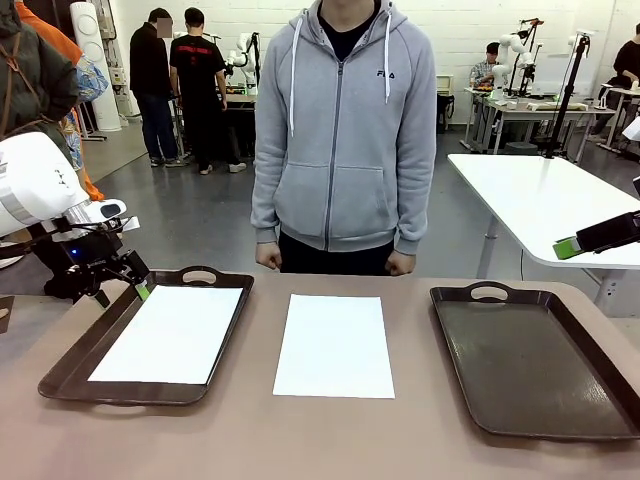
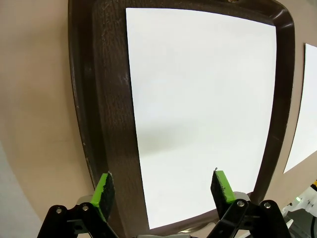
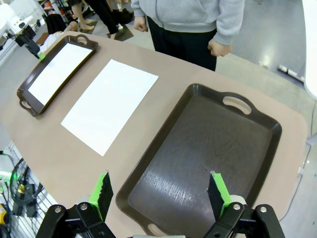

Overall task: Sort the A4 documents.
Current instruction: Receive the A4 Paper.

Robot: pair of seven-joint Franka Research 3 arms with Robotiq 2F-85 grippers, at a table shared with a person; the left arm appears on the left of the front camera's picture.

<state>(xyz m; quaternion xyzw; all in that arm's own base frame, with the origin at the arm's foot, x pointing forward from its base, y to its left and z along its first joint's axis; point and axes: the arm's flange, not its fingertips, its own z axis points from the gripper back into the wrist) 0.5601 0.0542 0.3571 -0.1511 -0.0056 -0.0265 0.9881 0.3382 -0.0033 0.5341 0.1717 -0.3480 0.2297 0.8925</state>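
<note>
One white A4 document [image 1: 170,335] lies inside the dark brown left tray [image 1: 225,330]. A second A4 document [image 1: 335,345] lies flat on the table between the two trays. My left gripper [image 1: 135,285] hovers open over the left tray's far left corner; in the left wrist view its fingers [image 2: 104,191] straddle the tray's rim [image 2: 101,99] and the sheet [image 2: 203,109], holding nothing. My right gripper [image 1: 575,245] hangs open and empty above the right tray [image 1: 530,360]. In the right wrist view, the gripper [image 3: 161,191] looks down on that bare tray [image 3: 208,144] and the loose sheet [image 3: 111,104].
A person in a grey hoodie [image 1: 345,130] stands at the table's far edge, both hands [image 1: 268,257] low by the edge. A white table [image 1: 545,200] stands behind at the right. The table's curved far edge [image 3: 54,163] runs close to both trays.
</note>
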